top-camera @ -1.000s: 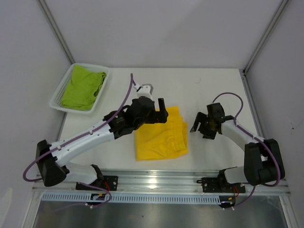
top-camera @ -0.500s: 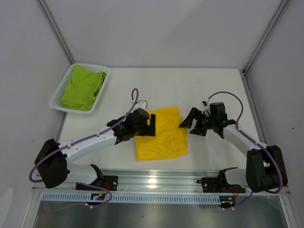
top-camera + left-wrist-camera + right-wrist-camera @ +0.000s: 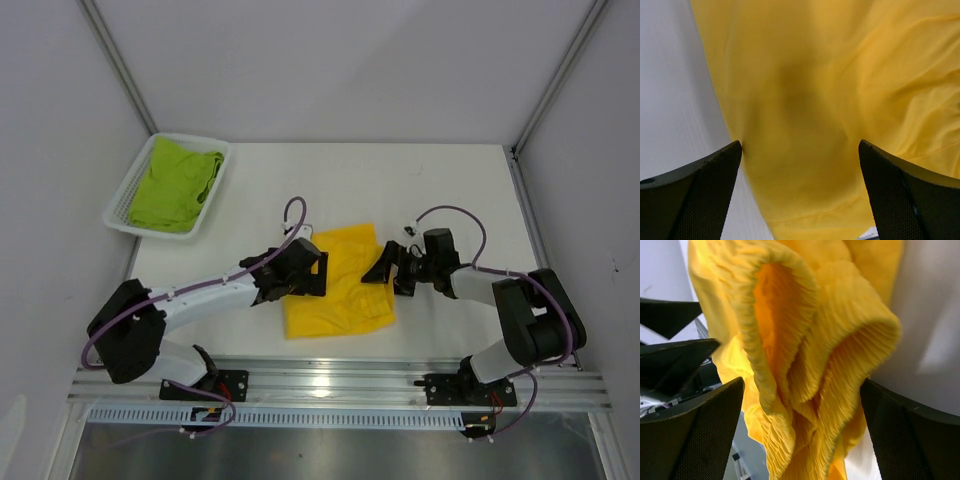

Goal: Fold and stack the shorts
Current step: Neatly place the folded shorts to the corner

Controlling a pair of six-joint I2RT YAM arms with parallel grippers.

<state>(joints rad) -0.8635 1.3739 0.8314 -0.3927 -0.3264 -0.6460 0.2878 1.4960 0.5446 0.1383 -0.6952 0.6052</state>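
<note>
Closing in from both sides over the last second, the two arms are now low over the yellow shorts [image 3: 342, 292], which lie flat where they were on the table [image 3: 450, 190]. The left gripper [image 3: 310, 272], earlier raised over the shorts' far left corner, now sits at their left edge. Its wrist view shows both fingers [image 3: 695, 195] spread wide with smooth yellow cloth filling the gap, and nothing pinched. The right gripper [image 3: 384, 266], which stood well to the right of the shorts, has swung in against their right edge. Its fingers [image 3: 700, 435] are also spread wide, with the ribbed elastic waistband [image 3: 840, 355] bunched up between them but not clamped. So neither arm has hold of anything yet. This reads as the reach before a fold, with each arm lined up to take one side of the cloth; the right one looks closer to a usable bite. The green shorts [image 3: 175, 185] remain heaped in the white basket [image 3: 120, 222], far to the left of the yellow pair, so stacking is some way off.
</note>
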